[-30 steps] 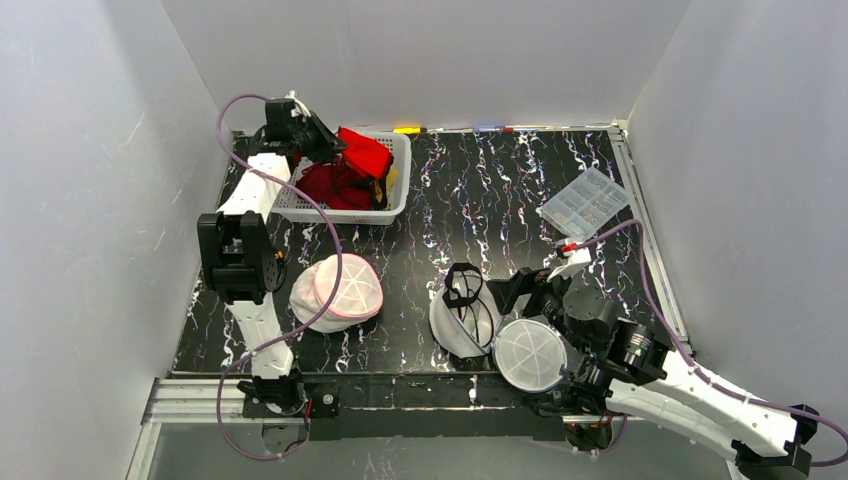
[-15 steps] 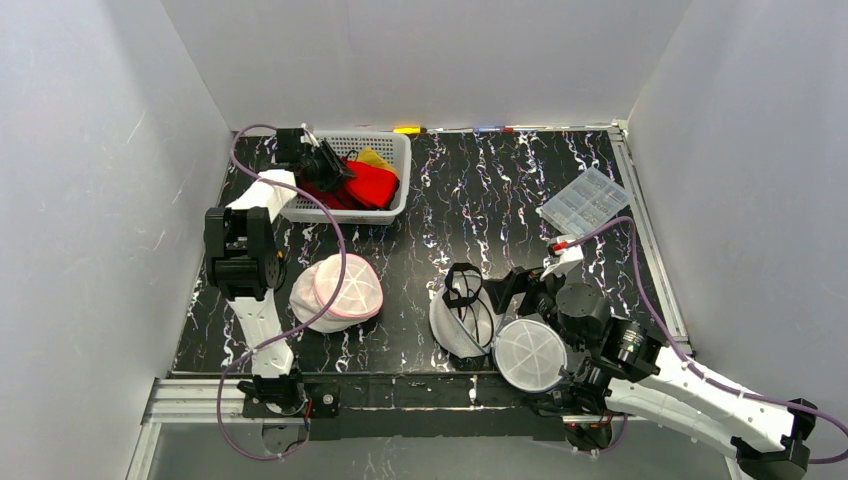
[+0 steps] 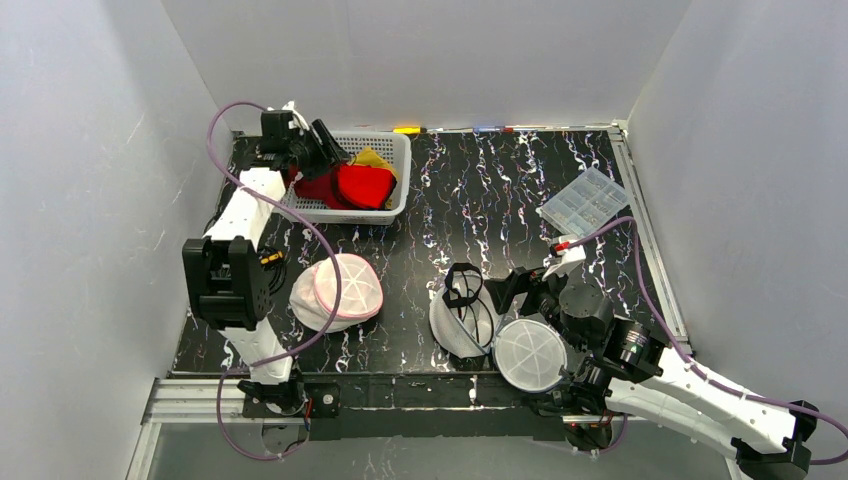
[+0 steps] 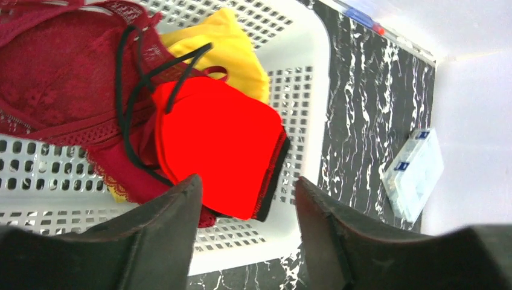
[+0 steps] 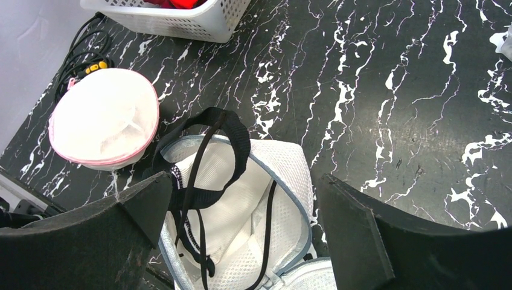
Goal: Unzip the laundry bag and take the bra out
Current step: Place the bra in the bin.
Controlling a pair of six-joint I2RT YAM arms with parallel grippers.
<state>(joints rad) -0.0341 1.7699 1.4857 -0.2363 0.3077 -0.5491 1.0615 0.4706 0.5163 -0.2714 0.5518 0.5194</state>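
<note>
Black marbled worktop [image 3: 480,200], left gripper [image 4: 246,181] parted, empty, above red bra [image 4: 217,139] in basket [image 4: 302,90], right gripper [image 5: 244,178] spread wide over unzipped laundry bag [image 5: 284,163] holding black bra [image 5: 226,124]

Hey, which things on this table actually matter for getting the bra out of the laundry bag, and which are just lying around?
Part of the job:
- open laundry bag
- black bra in it
- pink-rimmed laundry bag
- white basket holding a red bra

Just lying about:
- clear compartment box
- yellow marker and blue marker at the far edge
</note>
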